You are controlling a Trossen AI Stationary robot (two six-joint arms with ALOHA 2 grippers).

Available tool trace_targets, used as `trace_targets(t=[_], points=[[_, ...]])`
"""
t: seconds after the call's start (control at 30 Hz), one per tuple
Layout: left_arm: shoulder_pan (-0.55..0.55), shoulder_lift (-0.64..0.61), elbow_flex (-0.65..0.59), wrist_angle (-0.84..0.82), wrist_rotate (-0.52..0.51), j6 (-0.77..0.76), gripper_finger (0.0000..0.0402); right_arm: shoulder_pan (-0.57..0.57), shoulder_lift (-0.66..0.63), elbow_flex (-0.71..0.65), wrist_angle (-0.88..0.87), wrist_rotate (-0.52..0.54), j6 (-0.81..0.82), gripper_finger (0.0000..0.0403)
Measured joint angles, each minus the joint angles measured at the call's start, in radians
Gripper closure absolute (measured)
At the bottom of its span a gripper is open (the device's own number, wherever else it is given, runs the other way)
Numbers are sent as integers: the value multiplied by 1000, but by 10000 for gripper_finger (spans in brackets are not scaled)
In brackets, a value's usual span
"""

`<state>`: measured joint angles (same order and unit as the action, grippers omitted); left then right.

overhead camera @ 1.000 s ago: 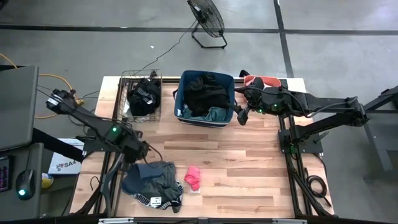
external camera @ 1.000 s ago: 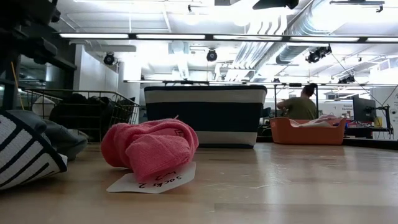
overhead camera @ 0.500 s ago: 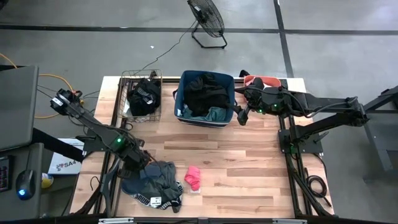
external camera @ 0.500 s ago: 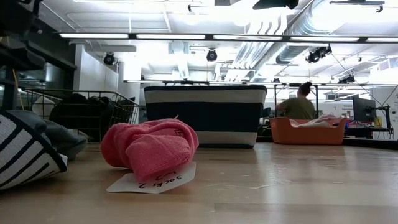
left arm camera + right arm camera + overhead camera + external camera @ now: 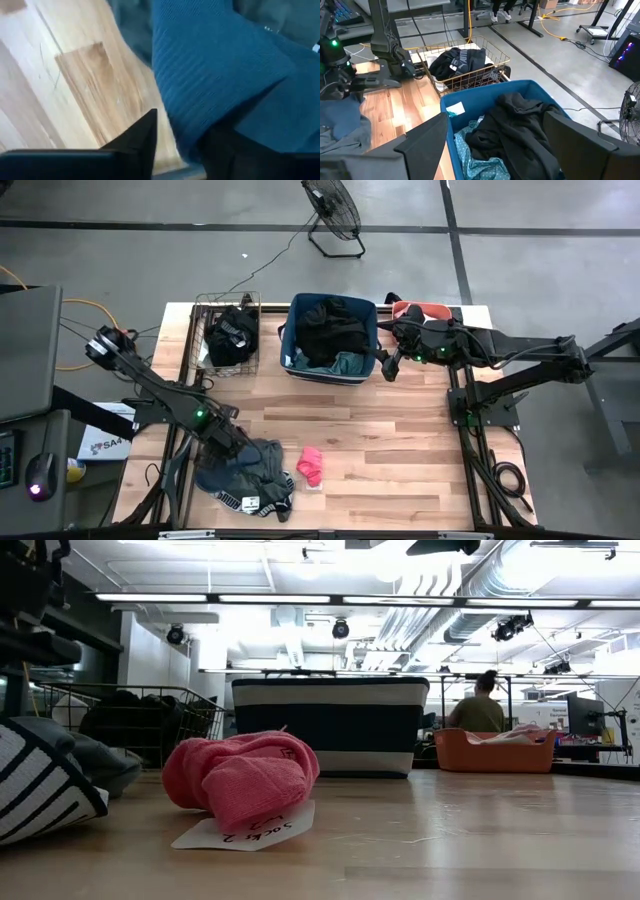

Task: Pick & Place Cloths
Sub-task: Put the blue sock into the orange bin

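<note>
Nearest you, your left gripper (image 5: 240, 444) is down on the pile of cloths (image 5: 250, 470) at the front left of the worktop (image 5: 400, 470). Its fingers (image 5: 142, 137) sit a little apart around a fold of teal cloth (image 5: 210, 75); you cannot tell if they grip it. A pink cloth (image 5: 311, 465) lies just beside the pile. Farther back, more cloths fill the blue bin (image 5: 333, 338) and the wire basket (image 5: 230, 330). Your right gripper (image 5: 387, 366) waits beside the bin, fingers wide apart, holding nothing.
</note>
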<state>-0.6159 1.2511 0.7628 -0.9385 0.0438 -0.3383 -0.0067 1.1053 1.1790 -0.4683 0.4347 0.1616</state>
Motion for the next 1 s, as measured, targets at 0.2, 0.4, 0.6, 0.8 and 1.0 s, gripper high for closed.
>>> trace_targets(t=[0.2,0.4,0.6,0.8,1.0], points=[[0,19,0,62,-20,92,387,0,0,0,0,0,0,82],[0,19,57,50,-96,102,397,0,0,0,0,0,4,82],[0,19,216,-92,-177,97,398,0,0,0,0,0,12,82],[0,19,400,-231,-266,72,400,0,0,0,0,-22,18,82],[0,19,540,-217,-562,214,400,0,18,-2,0,-24,18,82]])
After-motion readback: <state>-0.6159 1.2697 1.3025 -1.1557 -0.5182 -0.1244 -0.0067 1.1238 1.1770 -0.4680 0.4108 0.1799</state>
